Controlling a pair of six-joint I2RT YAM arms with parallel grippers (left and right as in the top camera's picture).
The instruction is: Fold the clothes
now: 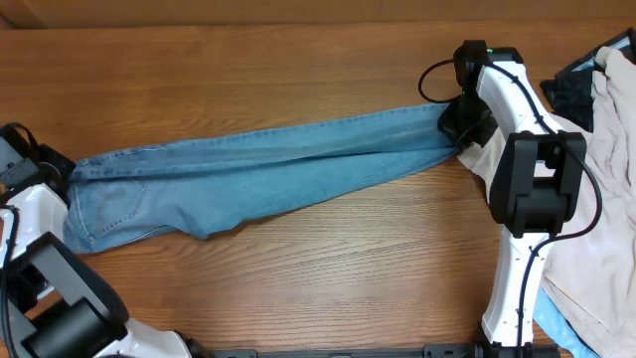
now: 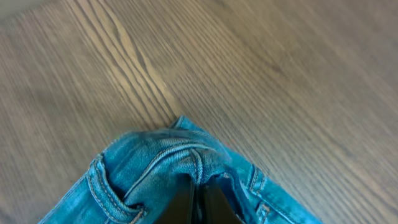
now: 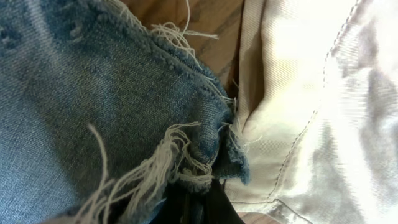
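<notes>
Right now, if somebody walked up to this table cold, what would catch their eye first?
The light-blue jeans, stretched out long across the wooden table between the two arms. The left gripper pinches the waistband at the left end and the right gripper pinches a frayed hem at the right end. Next, a pile of cream clothes at the table's right edge.

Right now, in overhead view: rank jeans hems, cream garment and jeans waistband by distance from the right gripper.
From the right gripper:
1. jeans hems, pinched in it.
2. cream garment, beside it on the right side.
3. jeans waistband, at the far left end.
</notes>
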